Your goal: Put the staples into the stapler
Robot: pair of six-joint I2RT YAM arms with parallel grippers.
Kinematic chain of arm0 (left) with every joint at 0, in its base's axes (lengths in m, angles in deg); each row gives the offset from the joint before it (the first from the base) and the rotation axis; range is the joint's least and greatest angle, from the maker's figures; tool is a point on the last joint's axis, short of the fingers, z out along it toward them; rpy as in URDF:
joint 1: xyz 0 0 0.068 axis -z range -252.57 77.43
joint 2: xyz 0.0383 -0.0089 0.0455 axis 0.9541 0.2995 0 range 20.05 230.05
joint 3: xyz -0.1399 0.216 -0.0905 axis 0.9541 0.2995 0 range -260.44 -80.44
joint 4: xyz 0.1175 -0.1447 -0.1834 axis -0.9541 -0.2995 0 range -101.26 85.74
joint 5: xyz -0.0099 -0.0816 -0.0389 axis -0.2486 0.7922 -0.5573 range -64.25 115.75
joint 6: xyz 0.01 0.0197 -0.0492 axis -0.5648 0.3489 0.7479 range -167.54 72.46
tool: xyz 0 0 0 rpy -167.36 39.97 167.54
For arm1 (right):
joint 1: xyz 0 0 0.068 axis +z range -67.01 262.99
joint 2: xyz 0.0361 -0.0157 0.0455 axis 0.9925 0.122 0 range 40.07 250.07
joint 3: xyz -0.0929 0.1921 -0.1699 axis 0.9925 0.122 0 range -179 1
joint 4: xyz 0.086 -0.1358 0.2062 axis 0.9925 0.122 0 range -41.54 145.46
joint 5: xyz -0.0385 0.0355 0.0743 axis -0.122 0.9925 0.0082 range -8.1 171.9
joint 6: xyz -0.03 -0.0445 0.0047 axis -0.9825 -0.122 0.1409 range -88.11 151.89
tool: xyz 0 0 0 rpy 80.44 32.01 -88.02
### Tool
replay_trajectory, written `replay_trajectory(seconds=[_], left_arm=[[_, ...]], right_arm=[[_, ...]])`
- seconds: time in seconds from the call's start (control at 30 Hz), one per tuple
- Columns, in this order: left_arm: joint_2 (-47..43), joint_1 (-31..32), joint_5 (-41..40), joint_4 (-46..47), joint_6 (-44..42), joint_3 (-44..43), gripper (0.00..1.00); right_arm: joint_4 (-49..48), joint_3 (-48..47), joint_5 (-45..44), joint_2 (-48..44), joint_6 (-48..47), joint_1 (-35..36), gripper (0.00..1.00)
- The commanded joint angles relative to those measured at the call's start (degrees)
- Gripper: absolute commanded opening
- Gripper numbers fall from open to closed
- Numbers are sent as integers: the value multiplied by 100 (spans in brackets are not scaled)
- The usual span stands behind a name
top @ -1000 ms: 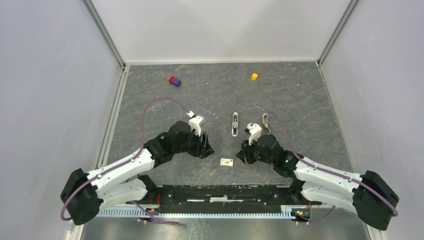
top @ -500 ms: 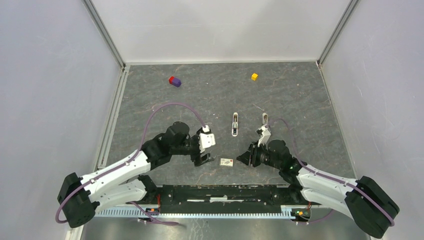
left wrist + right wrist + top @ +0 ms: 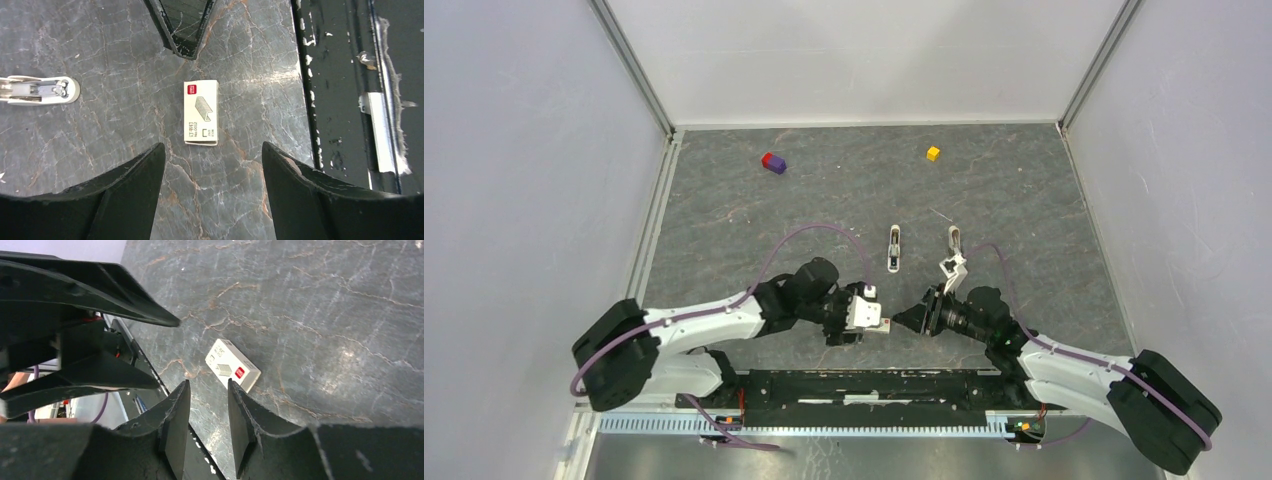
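A small cream box of staples (image 3: 201,112) lies flat on the grey marbled table, a little beyond my left gripper (image 3: 212,147), whose jaws stand wide open and empty. My right gripper (image 3: 209,385) faces it from the other side, partly open with nothing between its fingers, and the staples box (image 3: 233,365) lies just past its tips. In the top view the two grippers (image 3: 874,322) (image 3: 910,318) meet nose to nose over the box. The white stapler (image 3: 893,248) (image 3: 37,90) lies farther out on the table. A similar white-and-grey piece (image 3: 954,240) lies to its right.
A purple-and-red cube (image 3: 773,162) and a yellow cube (image 3: 933,153) sit near the back of the table. The black base rail (image 3: 874,385) (image 3: 340,100) runs along the near edge, close beside the box. White walls enclose the table.
My left arm swung right and toward the near edge until its gripper reached the staples box, and its jaws widened. My right gripper shifted only a little beside the box.
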Motion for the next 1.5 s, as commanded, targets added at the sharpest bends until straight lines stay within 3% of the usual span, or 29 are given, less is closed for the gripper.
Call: replay_trajectory(seconds=[0.0, 0.37, 0.7, 0.87, 1.2, 1.47], left_arm=[[509, 132, -77, 373, -366, -385, 77], [1385, 295, -459, 618, -92, -749, 75], [1821, 470, -669, 760, -83, -927, 72], [2033, 539, -737, 760, -43, -1005, 70], [2211, 555, -781, 707, 31, -1006, 66], [2365, 563, -753, 628, -2, -1098, 56]], right_arm=[[-524, 478, 170, 71, -37, -7, 39], [-502, 706, 154, 27, 80, -8, 38], [1444, 417, -1008, -858, -422, -10, 38], [1956, 242, -1359, -1104, -620, -4, 38], [2028, 229, -1536, -1261, -636, -4, 38], [2128, 216, -1690, -1384, -693, -6, 38]])
